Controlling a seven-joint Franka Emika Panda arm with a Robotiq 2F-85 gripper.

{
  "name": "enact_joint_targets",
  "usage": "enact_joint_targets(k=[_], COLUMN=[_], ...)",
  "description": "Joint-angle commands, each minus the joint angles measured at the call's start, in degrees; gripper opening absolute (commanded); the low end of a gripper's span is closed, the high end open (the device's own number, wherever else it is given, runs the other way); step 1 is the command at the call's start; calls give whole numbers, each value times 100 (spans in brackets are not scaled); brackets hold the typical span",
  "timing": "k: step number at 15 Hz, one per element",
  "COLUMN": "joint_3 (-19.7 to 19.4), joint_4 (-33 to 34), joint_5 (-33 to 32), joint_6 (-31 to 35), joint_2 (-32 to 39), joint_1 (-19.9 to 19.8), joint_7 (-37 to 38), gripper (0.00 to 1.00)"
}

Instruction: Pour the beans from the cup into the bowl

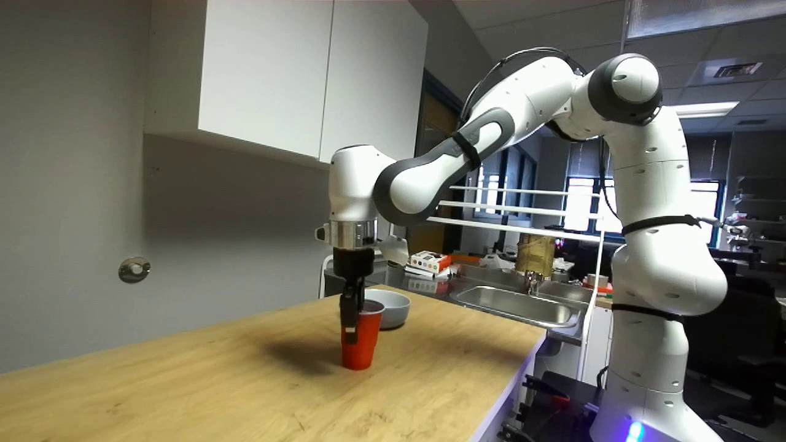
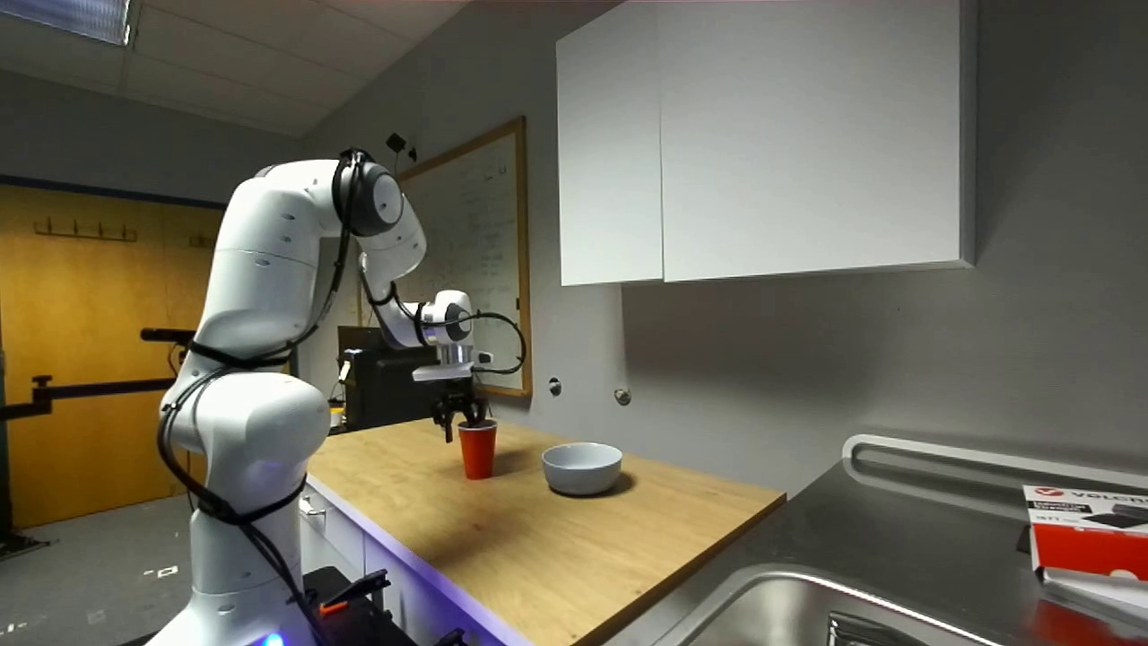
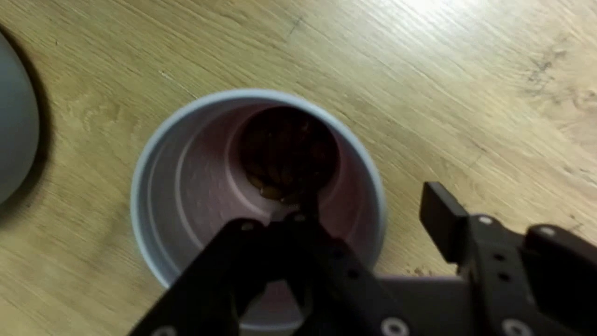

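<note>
The red-orange cup [image 1: 361,351] stands upright on the wooden counter in both exterior views [image 2: 478,453]. In the wrist view I look down into the cup [image 3: 200,154], and dark brown beans [image 3: 289,154] lie at its bottom. My gripper [image 3: 373,210] points down and is open. One finger reaches inside the cup; the other is outside, with the cup's wall between them and a gap beside the outer finger. The gripper also shows in both exterior views [image 1: 350,322] [image 2: 463,427]. The grey bowl [image 2: 581,470] stands beside the cup [image 1: 396,310], partly cut off in the wrist view [image 3: 16,116].
White wall cabinets [image 1: 264,73] hang above the wooden counter [image 1: 245,387], along a grey wall. A metal sink [image 1: 522,305] and boxes [image 1: 430,261] are past the counter's end. A white rail frame [image 1: 522,209] stands near the sink.
</note>
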Motion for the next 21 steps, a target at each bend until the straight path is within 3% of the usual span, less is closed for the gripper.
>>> enact_joint_targets(k=[1, 4, 7, 13, 21], joint_3=[-149, -234, -335, -626, -921], joint_4=[344, 359, 272, 11, -117], joint_5=[120, -24, -31, 429, 2213], joint_6=[-285, -283, -216, 66, 588], joint_2=[179, 179, 106, -309, -634], joint_1=[111, 127, 81, -330, -997], joint_7=[-142, -3, -42, -661, -2525], gripper=[31, 9, 1, 6, 5])
